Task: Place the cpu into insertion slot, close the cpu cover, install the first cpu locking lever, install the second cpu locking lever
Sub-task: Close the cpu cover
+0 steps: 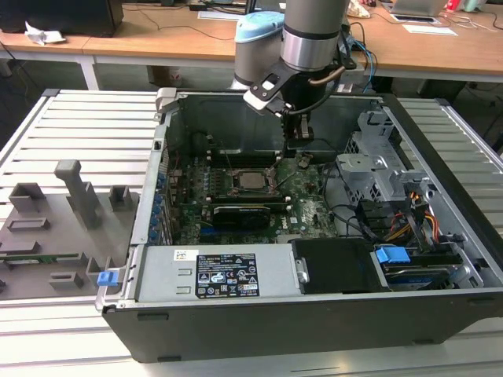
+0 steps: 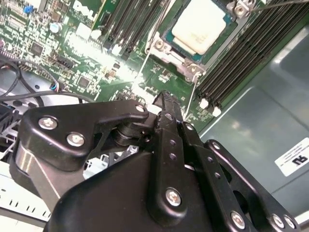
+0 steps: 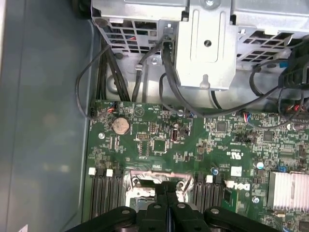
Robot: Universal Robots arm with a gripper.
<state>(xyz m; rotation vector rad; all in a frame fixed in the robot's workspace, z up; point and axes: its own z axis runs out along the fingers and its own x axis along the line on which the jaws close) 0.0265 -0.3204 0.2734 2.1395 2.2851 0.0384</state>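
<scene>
One cpu lies seated in the insertion slot on the green motherboard, while the claw, its fingers pressed narrowly together, hangs just beside that socket, toward the exterior view's right.

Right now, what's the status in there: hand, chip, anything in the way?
Black hand shut, tip low over green motherboard. Silver-grey square chip seated in black-framed socket. Thin metal lever beside the tip.
</scene>
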